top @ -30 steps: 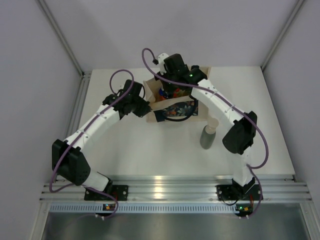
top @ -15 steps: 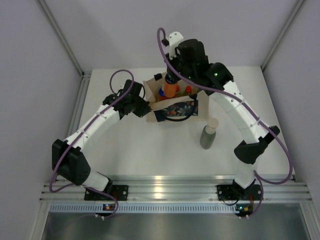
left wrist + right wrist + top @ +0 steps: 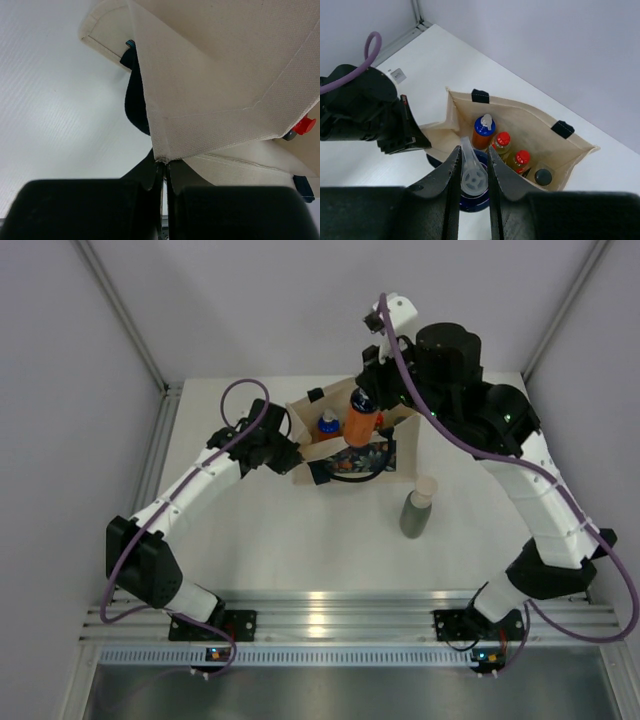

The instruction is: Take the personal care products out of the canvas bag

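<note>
The right tool (image 3: 472, 156) is closed tight on the white top of an orange bottle (image 3: 473, 181). It holds the bottle upright in the air above the canvas bag's (image 3: 360, 455) open mouth, over the right half and near the front rim.

The left tool (image 3: 163, 167) is shut on the bag's left rim, its jaws pinching the canvas (image 3: 225, 75) at a folded corner where the hem meets the side wall. This pulls the mouth wide.

Inside the bag, a second orange bottle (image 3: 481, 135) stands near the back-left corner. Two red-capped bottles (image 3: 503, 139) stand side by side next to it, and a dark-capped bottle (image 3: 543, 176) sits toward the right end.

A grey-green bottle (image 3: 417, 508) stands upright on the counter (image 3: 280, 540), in front of the bag's right end and apart from it.

The bag sits toward the back of the counter, in the middle, with the far edge close behind it. White counter surface stretches from the bag's front to the arm bases and out to both sides. Grey walls (image 3: 60, 390) rise along the left, right and back edges.
</note>
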